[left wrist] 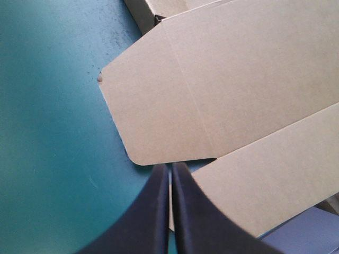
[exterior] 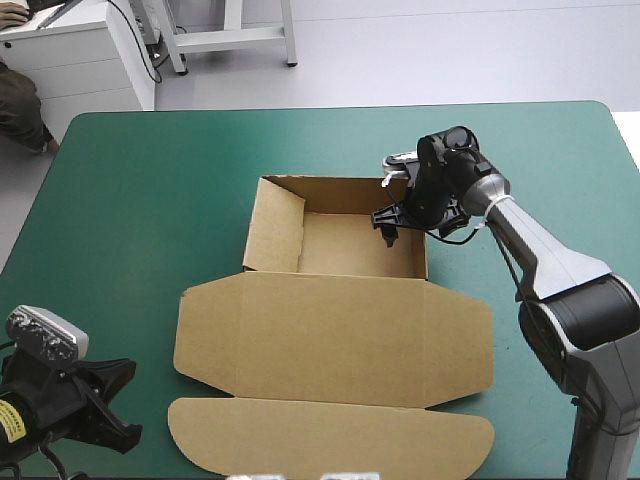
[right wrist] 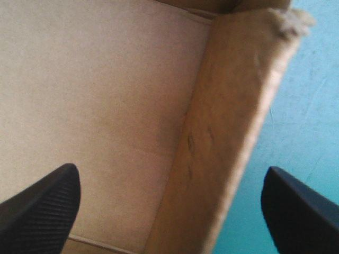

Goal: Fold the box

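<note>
High view: box (exterior: 330, 340) sits mid-surface as an open tray, with left, far and right walls up. The lid lies flat toward the near edge, and its long rounded flap reaches almost to that edge. The teal-green surface (exterior: 150, 180) shows all round the box.

Right fingers (exterior: 388, 232) are at the tray's right wall, about midway along it, pointing down. In the right wrist view the right fingers (right wrist: 42, 206) are spread wide and hold nothing. The wall stands between them, with one finger over the box (right wrist: 106, 79) floor and the other over the teal-green cover outside. Can't tell whether either one touches the wall.

Left fingers (exterior: 105, 395) are at the near-left corner of the surface, left of the lid and clear of it. In the left wrist view the left fingers (left wrist: 159, 211) are pressed together into one point and hold nothing. Their tips are just beside the notch where the box (left wrist: 238, 79) lid meets its near flap.
</note>
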`<state>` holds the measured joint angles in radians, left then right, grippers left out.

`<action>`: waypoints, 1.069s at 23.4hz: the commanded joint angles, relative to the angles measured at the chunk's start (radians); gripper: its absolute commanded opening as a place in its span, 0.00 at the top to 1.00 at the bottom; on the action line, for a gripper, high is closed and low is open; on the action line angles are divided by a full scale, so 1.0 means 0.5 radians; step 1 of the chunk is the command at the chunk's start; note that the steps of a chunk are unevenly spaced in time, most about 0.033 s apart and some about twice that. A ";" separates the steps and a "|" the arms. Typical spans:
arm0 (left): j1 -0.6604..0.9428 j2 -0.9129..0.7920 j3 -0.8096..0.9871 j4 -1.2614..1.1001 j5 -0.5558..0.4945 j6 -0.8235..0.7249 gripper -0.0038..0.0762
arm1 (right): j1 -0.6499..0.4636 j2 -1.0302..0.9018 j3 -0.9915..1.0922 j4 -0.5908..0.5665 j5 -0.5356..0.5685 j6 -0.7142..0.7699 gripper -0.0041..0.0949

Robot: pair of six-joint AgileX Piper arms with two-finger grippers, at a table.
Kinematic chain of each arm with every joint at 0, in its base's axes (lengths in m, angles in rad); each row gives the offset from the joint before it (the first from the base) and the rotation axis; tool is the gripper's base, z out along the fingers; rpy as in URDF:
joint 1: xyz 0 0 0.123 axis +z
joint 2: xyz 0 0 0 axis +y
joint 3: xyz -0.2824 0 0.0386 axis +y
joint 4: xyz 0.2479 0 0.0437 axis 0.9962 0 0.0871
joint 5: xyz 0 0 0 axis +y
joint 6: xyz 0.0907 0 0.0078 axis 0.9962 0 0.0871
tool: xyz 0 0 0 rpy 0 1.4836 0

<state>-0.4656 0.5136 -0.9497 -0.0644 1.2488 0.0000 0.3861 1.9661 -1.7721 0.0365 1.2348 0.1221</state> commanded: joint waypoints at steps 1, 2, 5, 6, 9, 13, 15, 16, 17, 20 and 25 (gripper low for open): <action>-0.010 0.015 0.003 -0.007 0.085 -0.027 0.96 | -0.007 -0.071 -0.051 -0.010 0.034 -0.029 0.33; -0.010 0.015 0.022 -0.004 0.077 -0.027 0.96 | -0.007 -0.071 -0.051 -0.010 0.030 -0.037 0.51; -0.010 0.015 0.029 0.095 0.078 -0.027 0.96 | -0.007 -0.071 -0.051 -0.045 0.013 -0.110 0.90; -0.010 0.015 0.029 0.129 0.078 -0.027 0.96 | -0.007 -0.071 -0.051 -0.073 0.003 -0.120 0.97; -0.010 0.015 0.029 0.129 0.040 -0.030 0.96 | -0.019 -0.074 -0.136 -0.378 -0.024 -0.185 0.98; -0.010 0.015 0.029 0.145 0.048 -0.073 0.96 | -0.149 -0.074 -0.350 -0.558 -0.058 -0.203 0.98; -0.010 0.015 0.029 0.145 0.048 -0.073 0.96 | -0.263 -0.074 -0.474 -0.568 -0.083 -0.244 0.98; -0.010 0.015 0.029 0.148 0.048 -0.073 0.96 | -0.349 -0.074 -0.547 -0.568 -0.099 -0.244 0.98; -0.010 0.015 0.029 0.148 0.048 -0.073 0.96 | -0.396 -0.074 -0.579 -0.568 -0.109 -0.244 0.98; -0.010 0.015 0.029 0.148 0.048 -0.073 0.96 | -0.575 -0.074 -0.669 -0.570 -0.140 -0.280 0.98; -0.010 0.015 0.029 0.148 0.062 -0.073 0.96 | -0.908 -0.074 -0.695 -0.570 -0.164 -0.329 0.98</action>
<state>-0.4656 0.5127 -0.9137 0.0134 1.2488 -0.0294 0.0188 1.9872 -2.0829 -0.2220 1.1905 -0.0225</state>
